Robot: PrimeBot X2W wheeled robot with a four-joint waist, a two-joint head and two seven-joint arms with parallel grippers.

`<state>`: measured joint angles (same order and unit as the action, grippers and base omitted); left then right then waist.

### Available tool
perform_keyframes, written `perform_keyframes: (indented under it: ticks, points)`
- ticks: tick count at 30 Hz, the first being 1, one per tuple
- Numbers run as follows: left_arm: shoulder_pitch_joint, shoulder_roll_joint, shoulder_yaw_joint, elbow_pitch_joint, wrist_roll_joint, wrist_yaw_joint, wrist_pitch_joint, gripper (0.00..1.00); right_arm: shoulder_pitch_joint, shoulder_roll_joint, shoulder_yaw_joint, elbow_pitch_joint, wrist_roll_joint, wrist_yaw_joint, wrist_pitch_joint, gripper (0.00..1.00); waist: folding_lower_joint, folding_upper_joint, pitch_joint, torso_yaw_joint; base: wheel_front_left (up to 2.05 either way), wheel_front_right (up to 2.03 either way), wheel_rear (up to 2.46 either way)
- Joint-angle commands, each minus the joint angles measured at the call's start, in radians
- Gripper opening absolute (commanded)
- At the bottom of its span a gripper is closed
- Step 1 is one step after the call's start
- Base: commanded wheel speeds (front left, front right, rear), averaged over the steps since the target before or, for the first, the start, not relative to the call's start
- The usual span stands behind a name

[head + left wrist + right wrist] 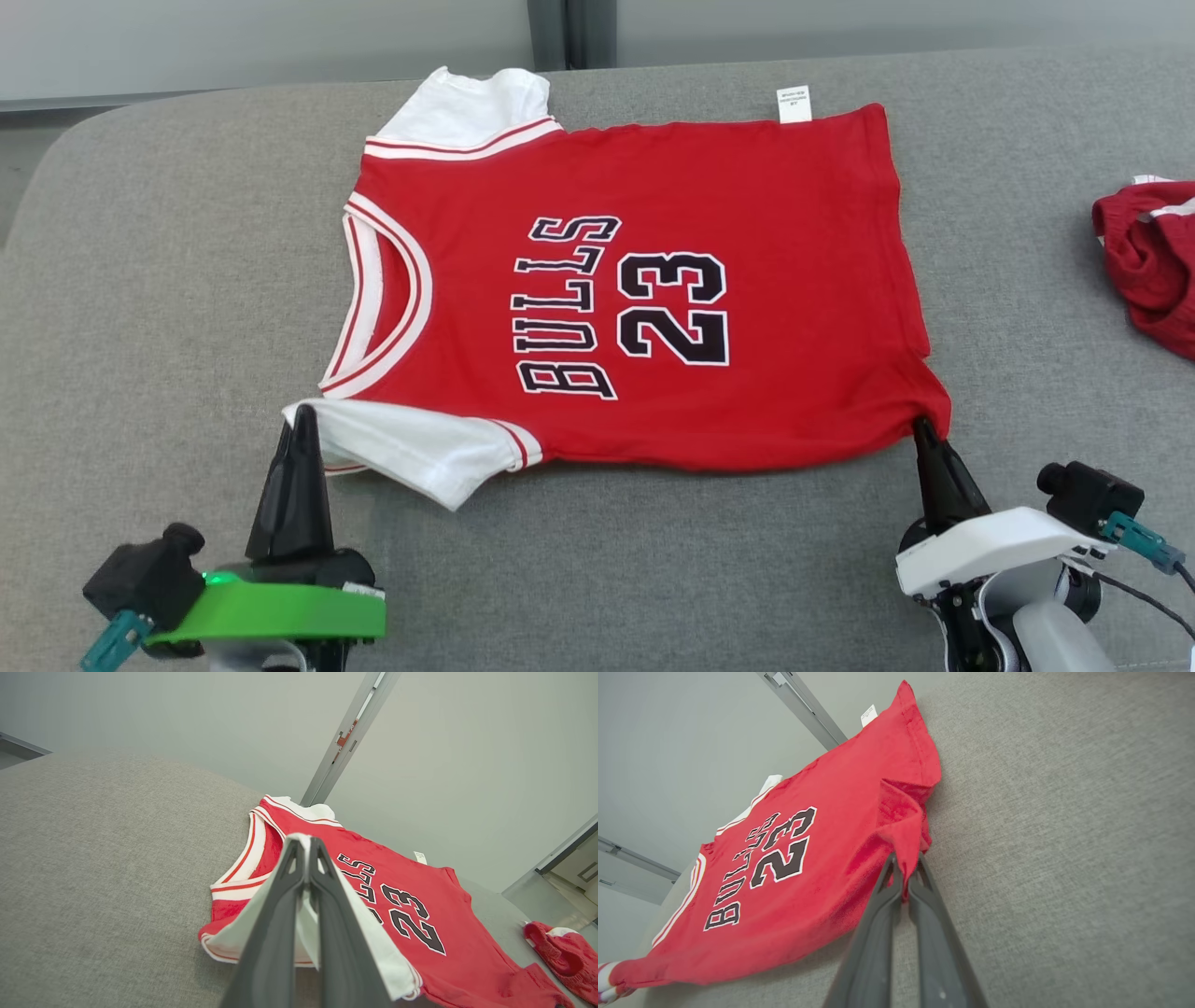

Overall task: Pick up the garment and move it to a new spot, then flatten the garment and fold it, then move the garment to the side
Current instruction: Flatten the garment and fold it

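Supporting cushion point(140, 280): bare room at left, near side and right.
Shirt point(653, 308): print up, mid-cushion; long axis left-right, collar left, hem right; far edge near cushion's back.
Red bundle point(1153, 261): far right, apart from hem.
Left gripper point(301, 415): clamped on near sleeve point(411, 453).
Right gripper point(924, 427): clamped on near hem corner point(934, 406).

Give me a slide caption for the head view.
Left gripper pinches the white sleeve of the jersey, right gripper its red hem corner.
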<state>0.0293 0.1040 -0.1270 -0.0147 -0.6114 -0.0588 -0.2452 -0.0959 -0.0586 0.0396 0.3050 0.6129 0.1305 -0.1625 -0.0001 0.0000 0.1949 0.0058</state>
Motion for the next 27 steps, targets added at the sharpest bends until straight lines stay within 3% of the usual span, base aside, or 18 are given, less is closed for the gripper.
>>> perform_keyframes:
  ticks: [1, 9, 13, 27]
  points:
    - [-0.049, 0.004, 0.0, 0.023, 0.013, -0.009, -0.004, 0.0, -0.025, 0.0, 0.004, -0.002, 0.018, 0.0, -0.012, 0.0, 0.0001, 0.0, 0.007, -0.003, 0.0, 0.0, 0.0]
    - [-0.265, -0.003, 0.009, 0.208, 0.045, -0.026, -0.016, 0.0, -0.109, 0.004, 0.023, -0.023, 0.121, 0.0, -0.032, 0.0, 0.0001, 0.0, 0.047, -0.03, 0.0, 0.0, 0.0]
    - [-0.37, -0.019, 0.012, 0.308, 0.077, -0.039, -0.02, 0.0, -0.164, 0.005, 0.013, 0.008, 0.115, 0.0, -0.047, 0.0, 0.0001, 0.0, 0.079, -0.048, 0.0, 0.0, 0.0]
    - [-0.536, -0.049, 0.091, 0.46, 0.162, -0.061, -0.021, 0.0, -0.338, 0.007, 0.037, 0.16, 0.121, 0.0, -0.076, 0.0, 0.0001, 0.0, 0.156, -0.075, 0.0, 0.0, 0.0]
